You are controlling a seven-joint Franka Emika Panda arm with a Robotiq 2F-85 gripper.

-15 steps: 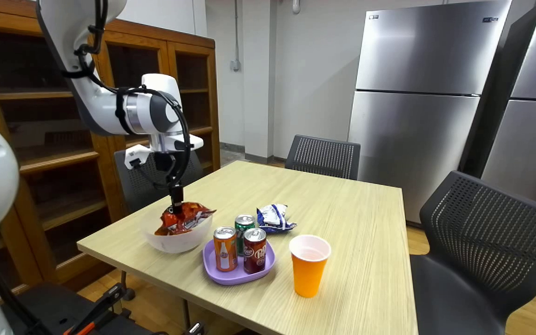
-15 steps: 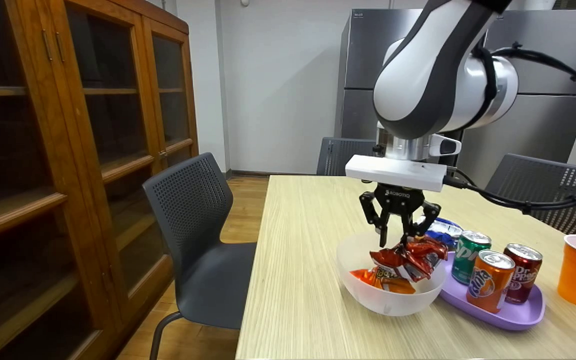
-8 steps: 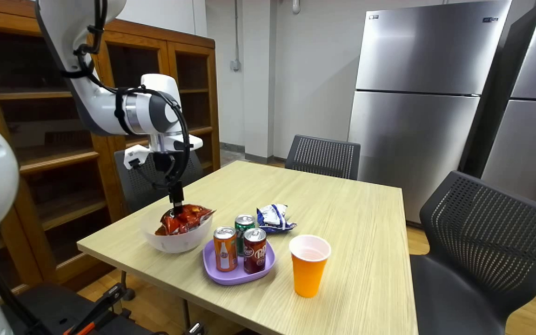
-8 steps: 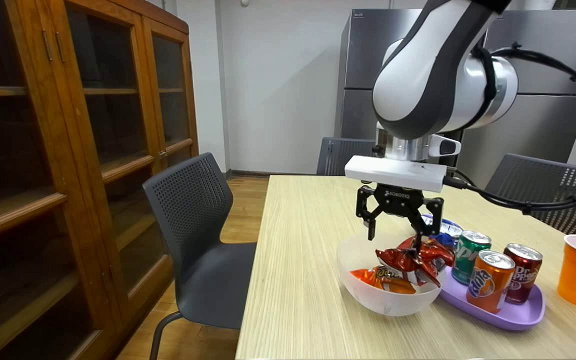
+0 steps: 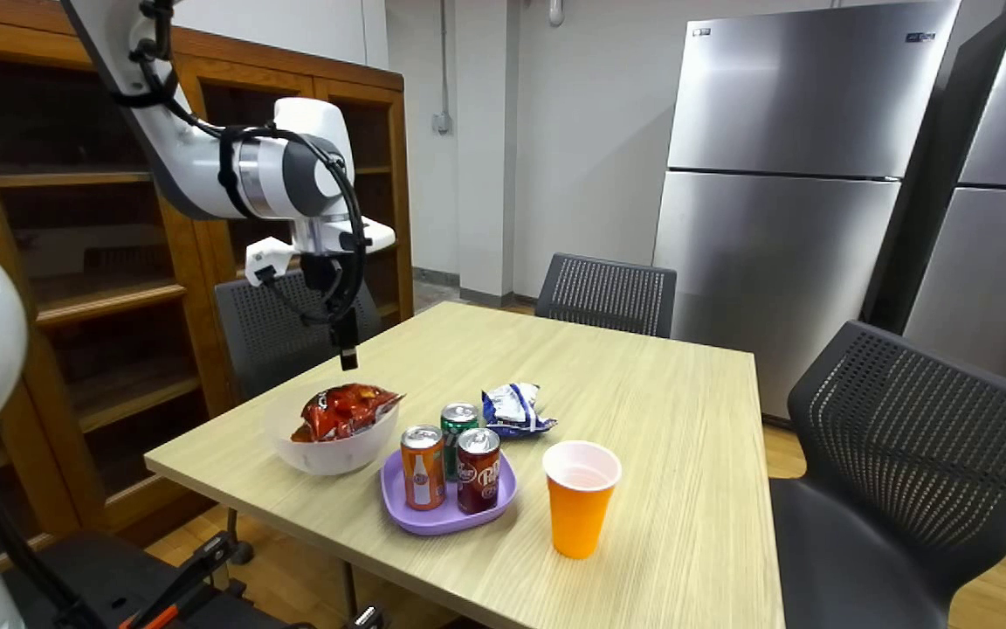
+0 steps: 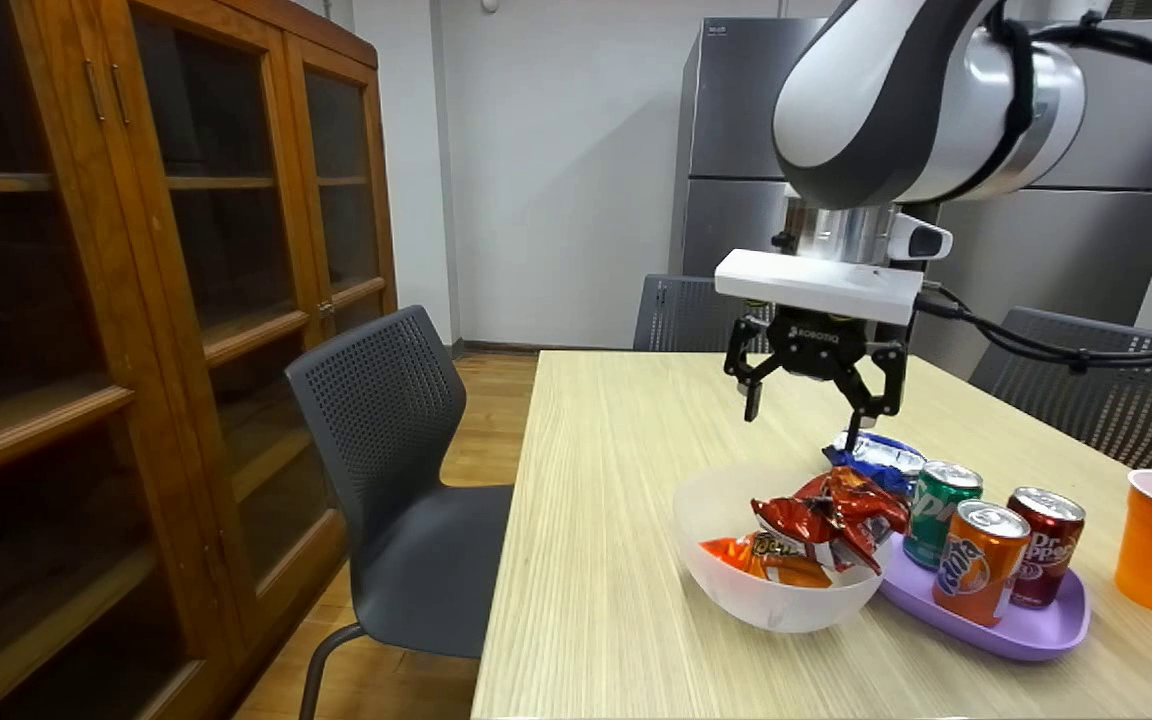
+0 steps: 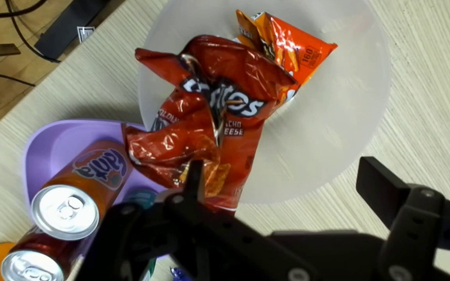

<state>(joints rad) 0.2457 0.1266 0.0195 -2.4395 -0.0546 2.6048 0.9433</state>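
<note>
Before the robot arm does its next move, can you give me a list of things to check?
1. Fingers open, with nothing between them: ok.
2. Fingers apart from the red Doritos bag: ok, both exterior views show a gap.
3. That bag fully inside the frosted bowl: not ok, part pokes past the rim.
4. Orange can, green can and dark-red can upright on the purple tray: ok.
5. Orange cup standing upright: ok.
6. Blue bag sealed shut: cannot tell.
</note>
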